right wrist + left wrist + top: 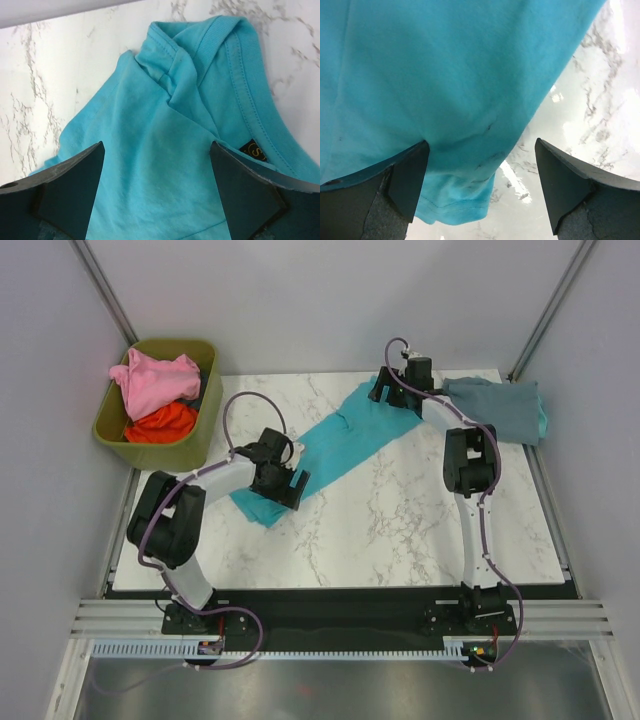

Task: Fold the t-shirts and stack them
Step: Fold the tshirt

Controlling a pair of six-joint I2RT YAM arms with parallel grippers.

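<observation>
A bright teal t-shirt (345,440) lies stretched in a long diagonal band across the marble table (400,530). My left gripper (290,485) stands open over its lower left end, where the hem (455,205) shows between the jaws. My right gripper (390,392) is open above the collar end (200,45), with cloth filling the gap between its fingers (65,185). A dusty grey-blue t-shirt (500,408) lies folded at the back right corner. Pink (155,380) and orange-red (160,423) t-shirts sit bunched in the bin.
An olive-green plastic bin (200,435) stands on the table's back left corner. A black size label (254,149) shows inside the teal collar. Grey walls and metal posts close in the table on three sides.
</observation>
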